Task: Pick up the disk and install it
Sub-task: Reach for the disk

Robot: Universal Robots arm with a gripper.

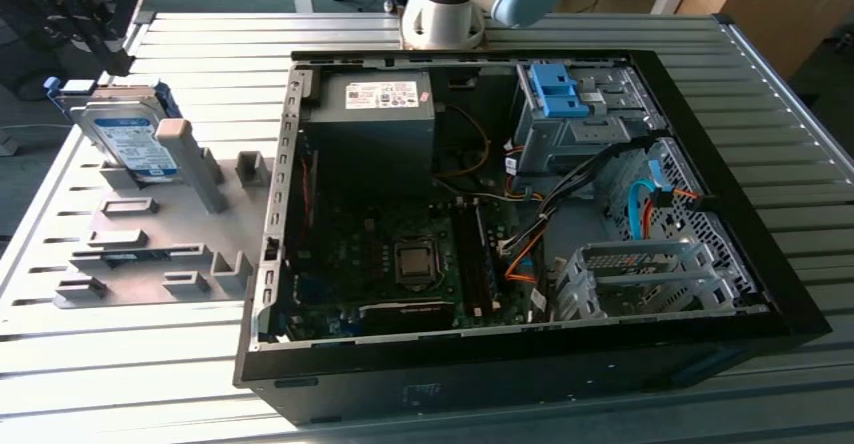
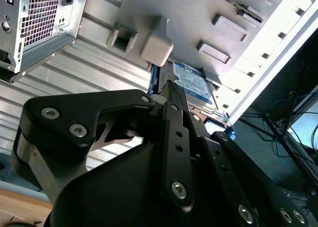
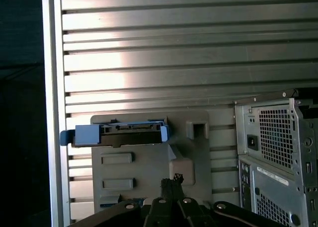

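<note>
Disk [image 1: 131,139] stands on edge, tilted, in a grey holder [image 1: 147,234] on the table [image 1: 787,94], at the exterior view's left of the open computer case [image 1: 467,379]. End effector [image 1: 118,62] hangs just above the disk's far end, tips together in the first wrist view [image 3: 171,180], gripping nothing.

a: what carries it all?
b: a table [image 1: 787,144] of ribbed silver slats, running under the pincer [image 2: 171,88] and well past it.
a: and straight on the slats?
b: two things. a flat grey fixture plate [image 1: 147,244] with raised blocks and posts lies below the pincer. an open black computer case [image 1: 721,334] lies on its side, beyond that plate from the pincer, just beside the plate's edge.
a: touching?
b: cannot tell.
</note>
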